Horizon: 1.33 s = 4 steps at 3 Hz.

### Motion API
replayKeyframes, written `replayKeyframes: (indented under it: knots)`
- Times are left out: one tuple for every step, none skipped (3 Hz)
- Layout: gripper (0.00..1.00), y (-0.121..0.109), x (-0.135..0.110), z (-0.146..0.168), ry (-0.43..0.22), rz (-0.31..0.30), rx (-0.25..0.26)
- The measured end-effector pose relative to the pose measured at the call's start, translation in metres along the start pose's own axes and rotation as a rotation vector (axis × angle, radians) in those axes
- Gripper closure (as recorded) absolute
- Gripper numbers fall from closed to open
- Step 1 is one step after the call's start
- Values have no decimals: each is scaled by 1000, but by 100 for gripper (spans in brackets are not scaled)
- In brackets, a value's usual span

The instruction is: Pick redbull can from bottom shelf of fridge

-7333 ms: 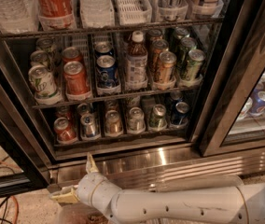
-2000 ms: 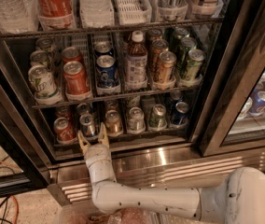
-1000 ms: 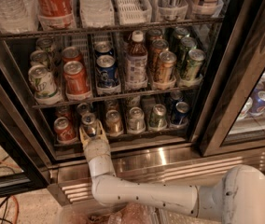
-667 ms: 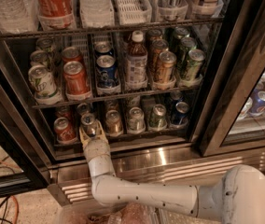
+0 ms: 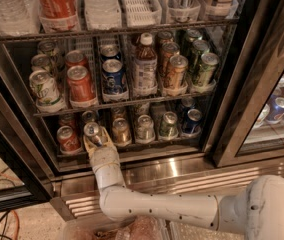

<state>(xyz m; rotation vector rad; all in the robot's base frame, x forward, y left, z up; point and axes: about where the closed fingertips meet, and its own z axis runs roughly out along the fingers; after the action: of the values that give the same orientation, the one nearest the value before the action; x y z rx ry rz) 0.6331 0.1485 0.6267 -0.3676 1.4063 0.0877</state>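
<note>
The fridge (image 5: 182, 170) stands open in the camera view. Its bottom shelf (image 5: 149, 145) carries a row of small cans. The redbull can (image 5: 91, 129), slim with a shiny silver top, stands second from the left, between a red can (image 5: 67, 138) and a gold-brown can (image 5: 121, 131). My gripper (image 5: 94, 137) reaches up from the white arm (image 5: 157, 209) below. It is closed around the redbull can, one beige finger on each side. The can is tipped to the left and its lower body is hidden by the gripper.
A silver can (image 5: 144, 127), a green can (image 5: 168, 124) and a blue can (image 5: 192, 121) stand further right on the same shelf. The rack above (image 5: 117, 103) holds taller cans and a bottle. A black door frame (image 5: 242, 104) stands at the right.
Two seconds ago the gripper was lower, below the shelf edge. It has risen and moved in around the redbull can, and has just closed on it.
</note>
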Motion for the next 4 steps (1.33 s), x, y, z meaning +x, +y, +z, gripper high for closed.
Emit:
replayKeyframes:
  knots:
    - [100,-12,-40,-7,-69,-68,3]
    - [100,-10,-50,-22,-82,-100,-24]
    - [100,-17,-35,-44,-28,-101,-43]
    - [100,-37,-26,-88,29,-110,-17]
